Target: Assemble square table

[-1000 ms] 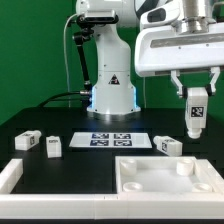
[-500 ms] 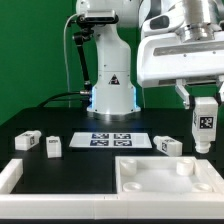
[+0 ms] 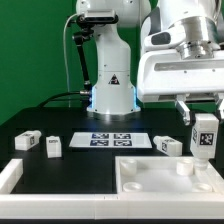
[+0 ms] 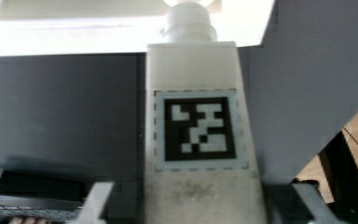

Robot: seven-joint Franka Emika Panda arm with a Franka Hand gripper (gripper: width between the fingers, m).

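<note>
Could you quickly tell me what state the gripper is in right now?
Gripper: shut on a white tagged table leg, held upright.

The 1 arm (image 3: 110,60) is seen standing upright at the back, with its wrist brought over to the exterior view's right. The gripper (image 3: 203,118) is pointed down at a slant. Its 2 fingers (image 3: 184,108) are closed on a white leg (image 3: 204,137), which is held upright with its tag turned toward the wrist camera.
</note>
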